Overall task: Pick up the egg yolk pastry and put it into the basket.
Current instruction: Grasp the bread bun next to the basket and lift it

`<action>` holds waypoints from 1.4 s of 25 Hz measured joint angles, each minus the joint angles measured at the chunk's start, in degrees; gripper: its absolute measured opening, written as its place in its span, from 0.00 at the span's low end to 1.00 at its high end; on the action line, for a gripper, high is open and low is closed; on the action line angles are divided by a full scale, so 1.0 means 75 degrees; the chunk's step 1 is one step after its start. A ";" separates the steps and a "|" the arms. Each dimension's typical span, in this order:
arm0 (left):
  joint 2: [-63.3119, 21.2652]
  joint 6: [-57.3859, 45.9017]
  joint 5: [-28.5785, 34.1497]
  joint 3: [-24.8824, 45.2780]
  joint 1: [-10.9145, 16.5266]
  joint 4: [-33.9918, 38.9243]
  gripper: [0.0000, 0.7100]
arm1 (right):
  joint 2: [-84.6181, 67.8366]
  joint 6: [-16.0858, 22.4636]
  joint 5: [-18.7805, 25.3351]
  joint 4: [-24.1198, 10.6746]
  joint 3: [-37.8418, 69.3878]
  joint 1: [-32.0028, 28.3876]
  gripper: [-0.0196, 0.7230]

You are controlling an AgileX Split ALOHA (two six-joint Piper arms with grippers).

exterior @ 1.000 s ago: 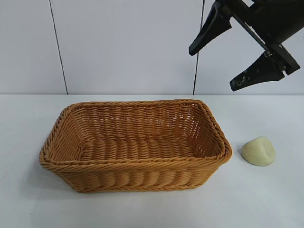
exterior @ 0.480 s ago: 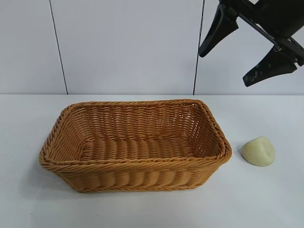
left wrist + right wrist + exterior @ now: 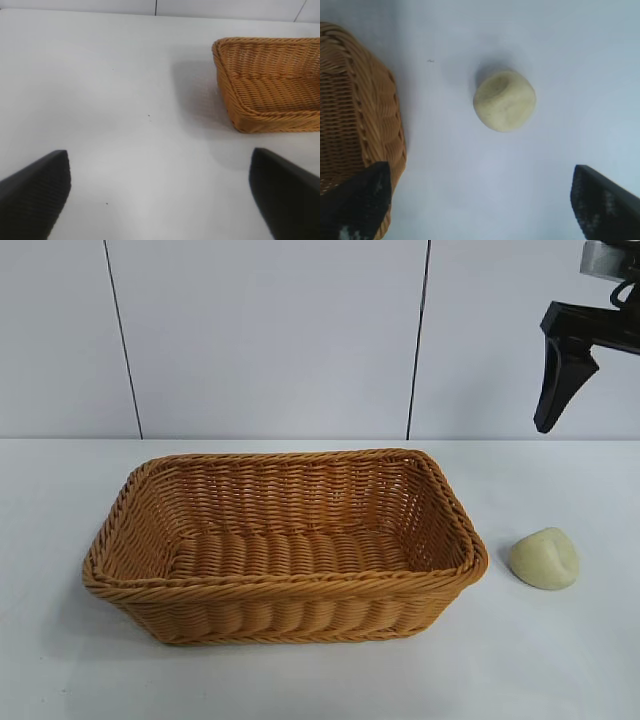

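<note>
Nearest, basket (image 3: pixel 285 545) on white table (image 3: pixel 560 660), nothing inside. Just beside its right end, apart from the rim, egg yolk pastry (image 3: pixel 545 558), alone on bare table. Farther back and high above, right gripper (image 3: pixel 480 200) spread wide, empty, pointed down. Left gripper (image 3: pixel 160 195) off beyond basket's other end, equally wide, empty. Risk judged: off-centre descent could nudge the rounded pastry away, or a finger snag the wicker rim.

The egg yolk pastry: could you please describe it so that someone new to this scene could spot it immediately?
Find the large orange-brown woven basket on the white table. Just off its right end, apart from the rim, a small lump lies on the bare tabletop: the egg yolk pastry. It is pale cream-yellow, smooth and rounded, far smaller than the basket.
</note>
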 joint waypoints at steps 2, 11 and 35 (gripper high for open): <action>0.0000 0.0000 0.0000 0.0000 0.0000 0.0000 0.98 | 0.0253 0.0008 -0.0154 -0.0017 -0.0014 0.0000 0.96; 0.0000 0.0000 0.0000 0.0000 0.0000 -0.0006 0.98 | 0.2028 0.0008 -0.1208 -0.0036 -0.0038 -0.0021 0.96; 0.0000 0.0000 0.0000 0.0000 0.0000 -0.0006 0.98 | 0.2744 -0.0149 -0.1905 0.0170 -0.0038 -0.0021 0.21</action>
